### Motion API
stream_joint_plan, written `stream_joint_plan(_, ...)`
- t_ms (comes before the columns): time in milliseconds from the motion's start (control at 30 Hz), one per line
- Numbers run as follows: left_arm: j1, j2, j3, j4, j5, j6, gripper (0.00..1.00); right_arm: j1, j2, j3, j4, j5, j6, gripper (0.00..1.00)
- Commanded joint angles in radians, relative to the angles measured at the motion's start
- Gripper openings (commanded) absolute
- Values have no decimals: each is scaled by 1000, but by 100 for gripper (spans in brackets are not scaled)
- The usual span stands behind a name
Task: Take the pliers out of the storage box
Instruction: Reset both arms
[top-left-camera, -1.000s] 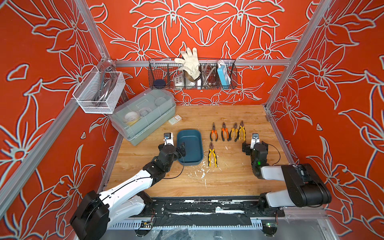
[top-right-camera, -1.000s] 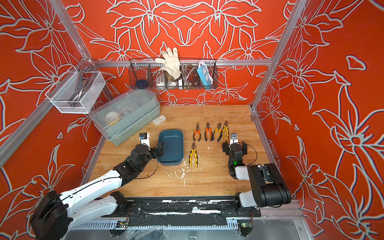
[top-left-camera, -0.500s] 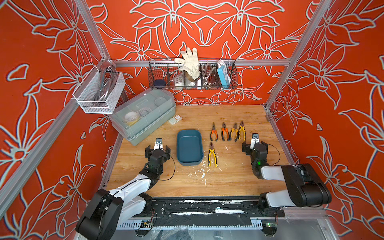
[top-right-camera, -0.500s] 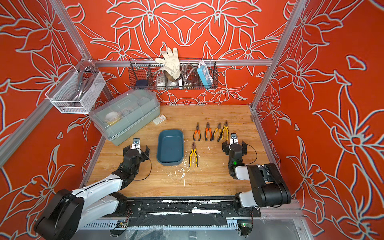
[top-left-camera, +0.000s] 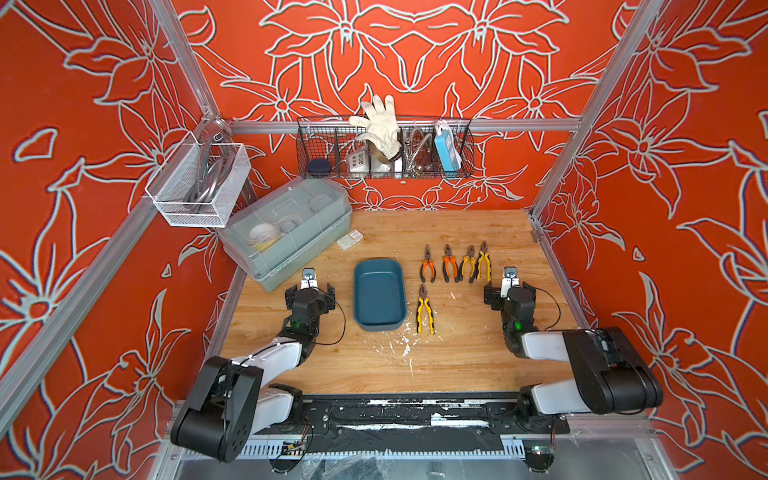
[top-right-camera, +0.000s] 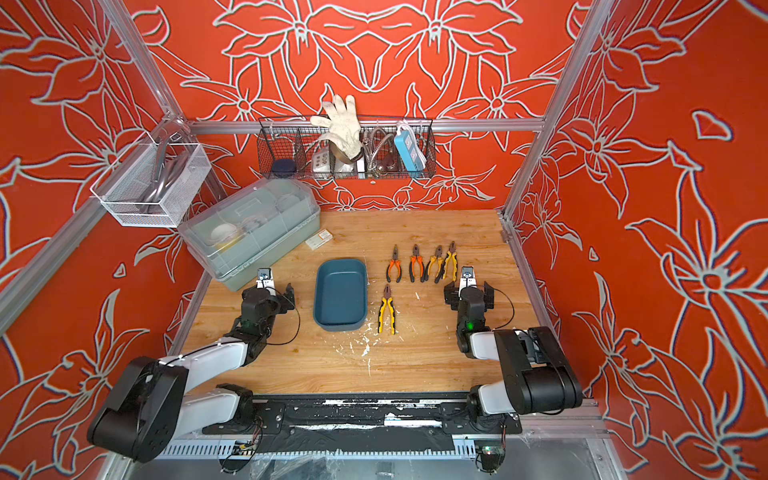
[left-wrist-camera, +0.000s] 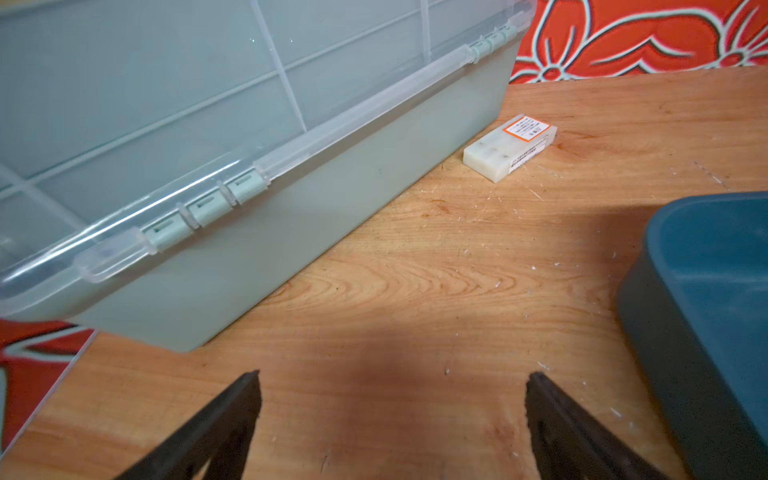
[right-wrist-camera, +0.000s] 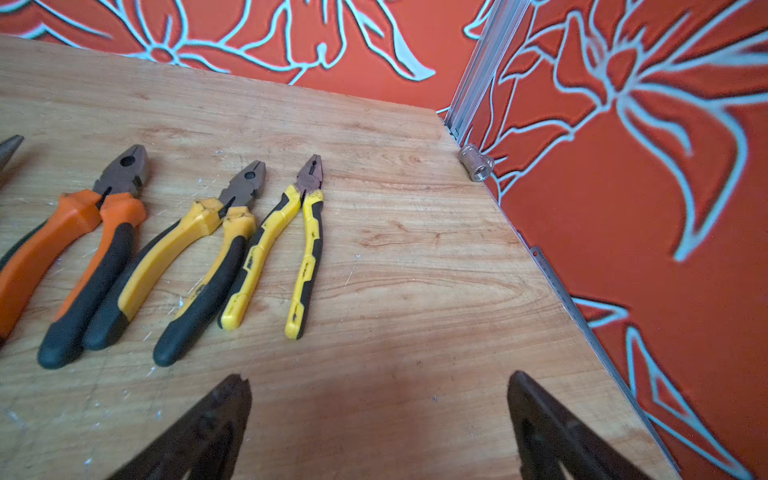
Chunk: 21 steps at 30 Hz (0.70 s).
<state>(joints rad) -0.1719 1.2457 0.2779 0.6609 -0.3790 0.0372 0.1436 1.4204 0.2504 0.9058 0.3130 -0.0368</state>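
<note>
The storage box (top-left-camera: 379, 295) stands near the middle of the table (top-left-camera: 478, 365), and in both top views its floor is bare: no tool lies inside it. All five of the pliers (top-left-camera: 449, 266) are on the wood to its right. Four lie in a row at the far side, jaws pointing far, and the handles of some neighbours touch. The fifth, a single yellow pair (top-left-camera: 424, 311), lies just beside the right wall of the box.

The left gripper (top-left-camera: 310, 292) hovers between the large grey bin (top-left-camera: 286, 232) and the box, with its jaws wide apart and nothing between them. The right gripper (top-left-camera: 510, 291) is also fully spread and empty, near the handle ends of the row, on its right.

I judge that the removal itself is complete, so the step in hand is only to confirm and to retire cleanly. To do this well, each arm should draw back toward the near edge in a straight line, without a sideways sweep. The right arm needs the most care, because a spread finger could catch a handle of the rightmost yellow pair (right-wrist-camera: 305, 249) and disturb the row. The left arm should not push the box or the bin.
</note>
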Motion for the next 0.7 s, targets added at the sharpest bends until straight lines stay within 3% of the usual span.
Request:
stream_joint_plan(0, 18, 100, -37, 221, -2, 28, 98, -6, -6, 21, -1, -6, -2, 100)
stream_joint_plan(33, 18, 130, -48, 296, -9, 39, 98, -6, -6, 21, -1, -6, -2, 100)
stream_joint_plan(100, 25, 78, -25, 167, 10, 13, 98, -6, -6, 21, -1, -6, -2, 100)
stream_joint_plan(200, 34, 107, -12, 181, 13, 14, 98, -6, -6, 21, -3, -6, 0, 100)
stream_joint_plan(300, 48, 121, 50, 81, 30, 2, 98, -6, -5, 23, -2, -6, -1, 100)
stream_joint_plan(433, 64, 208, 230, -166, -2, -25, 98, -7, -5, 24, -5, -8, 0, 100)
stream_joint_plan(567, 26, 459, 564, -549, -29, 20, 98, -10, -6, 27, -11, -14, 2, 100)
stream_joint_plan(633, -34, 519, 590, -527, -149, 70, 98, -12, -6, 28, -15, -16, 3, 100)
stream_joint_plan(667, -38, 492, 561, -496, -139, 69, 98, -12, -5, 29, -16, -18, 3, 100)
